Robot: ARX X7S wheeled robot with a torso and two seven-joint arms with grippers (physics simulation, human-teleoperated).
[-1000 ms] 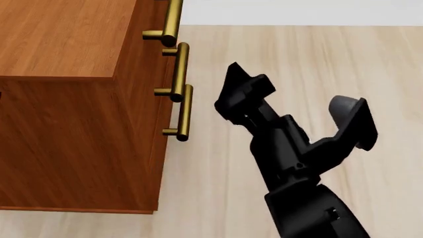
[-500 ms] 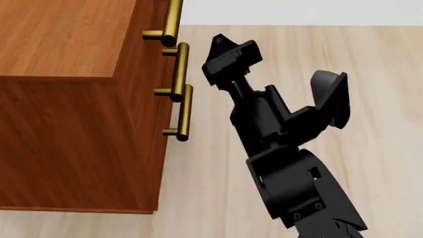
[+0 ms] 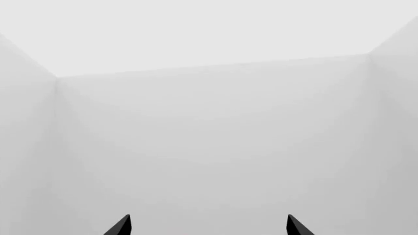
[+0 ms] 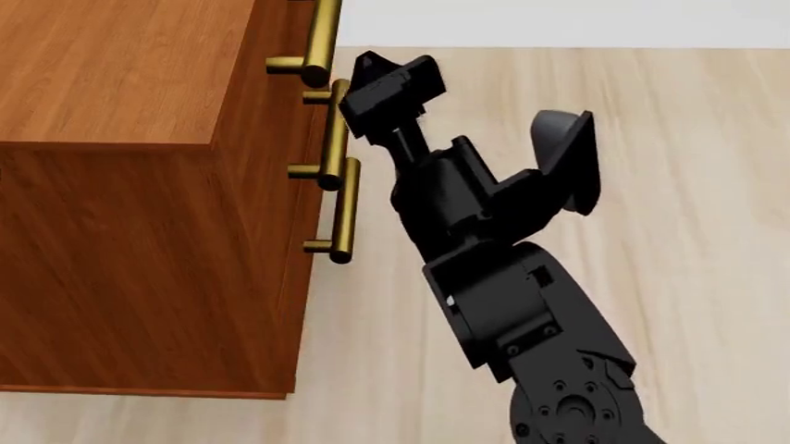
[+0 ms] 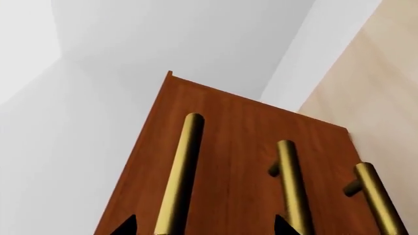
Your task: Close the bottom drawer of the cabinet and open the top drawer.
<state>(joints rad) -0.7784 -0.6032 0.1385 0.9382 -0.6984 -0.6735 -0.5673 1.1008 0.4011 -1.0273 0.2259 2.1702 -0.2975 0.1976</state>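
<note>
Reddish-brown wood-grain cabinet (image 4: 136,185): all three drawer fronts look flush, so bottom drawer (image 4: 296,268) judged closed. Right gripper (image 4: 385,88), jaws apart, hangs just beside the brass handles. Top drawer (image 5: 179,181) handle sits between the fingertips; next, advance, clamp, pull. Left gripper (image 3: 207,227) open, faces blank wall.

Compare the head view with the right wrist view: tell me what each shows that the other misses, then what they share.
Only the head view shows the right arm itself, its right gripper raised beside the handles, plus the cabinet top and side. Only the right wrist view looks straight along the drawer fronts, with the top drawer handle lined up between the gripper's fingertips. Both show the three brass handles, the reddish wood and the pale floor.
</note>
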